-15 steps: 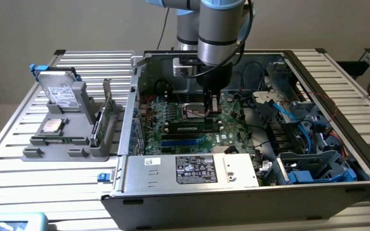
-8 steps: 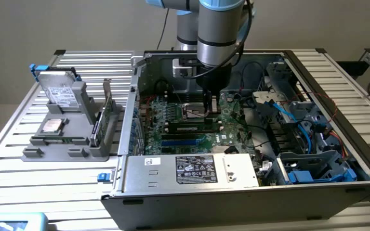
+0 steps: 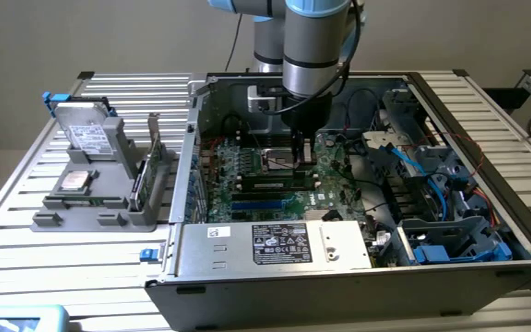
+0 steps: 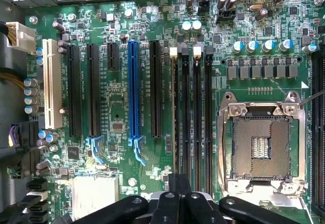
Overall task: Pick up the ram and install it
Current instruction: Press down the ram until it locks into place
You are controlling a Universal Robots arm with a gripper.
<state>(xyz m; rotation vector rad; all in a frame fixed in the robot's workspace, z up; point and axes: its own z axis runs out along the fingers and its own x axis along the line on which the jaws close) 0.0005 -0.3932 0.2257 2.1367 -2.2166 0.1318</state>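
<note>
Green for the ram (image 3: 139, 185): long, narrow, thin, stood on its long edge in a grey holder (image 3: 81, 220). Well to the exterior view's left of the processor socket (image 3: 279, 160), outside the case wall (image 3: 187, 180). Chips on its face too small to make out. Standing free, open air above it.

Just nearer than the socket, four black memory slots (image 4: 192, 122), side by side, the nearest one filled, with latches at their ends.

Close beside the socket, low inside the case, the gripper (image 3: 301, 153): black fingers (image 4: 174, 183) pressed together, holding nothing.

Tighter beyond: blue and black cables (image 3: 404, 159) crowding the exterior view's right of the socket, and the case's far wall (image 3: 224, 97) just behind the arm.
</note>
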